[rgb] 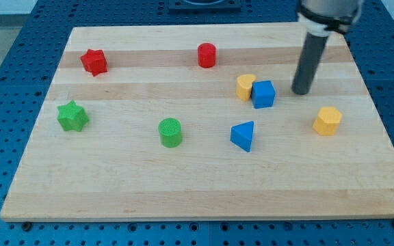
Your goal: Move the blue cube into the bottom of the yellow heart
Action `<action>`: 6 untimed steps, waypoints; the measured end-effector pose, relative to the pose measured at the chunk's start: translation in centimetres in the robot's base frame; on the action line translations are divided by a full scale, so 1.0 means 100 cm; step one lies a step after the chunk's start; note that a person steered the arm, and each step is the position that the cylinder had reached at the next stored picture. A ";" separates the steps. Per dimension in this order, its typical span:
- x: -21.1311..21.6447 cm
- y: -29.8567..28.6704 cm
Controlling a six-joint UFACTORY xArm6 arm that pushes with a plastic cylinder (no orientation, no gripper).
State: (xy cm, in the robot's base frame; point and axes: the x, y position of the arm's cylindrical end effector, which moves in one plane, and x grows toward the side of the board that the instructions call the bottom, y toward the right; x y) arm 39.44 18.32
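Note:
The blue cube sits right of the board's middle, touching the right side of the yellow heart. The heart lies just to the cube's upper left. My tip rests on the board a short way to the right of the blue cube, apart from it. The dark rod rises from the tip toward the view's top right.
A wooden board carries a red star, a red cylinder, a green star, a green cylinder, a blue triangular block and a yellow hexagonal block. Blue perforated table surrounds the board.

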 end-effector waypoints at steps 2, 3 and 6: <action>0.034 -0.084; 0.035 -0.141; 0.035 -0.106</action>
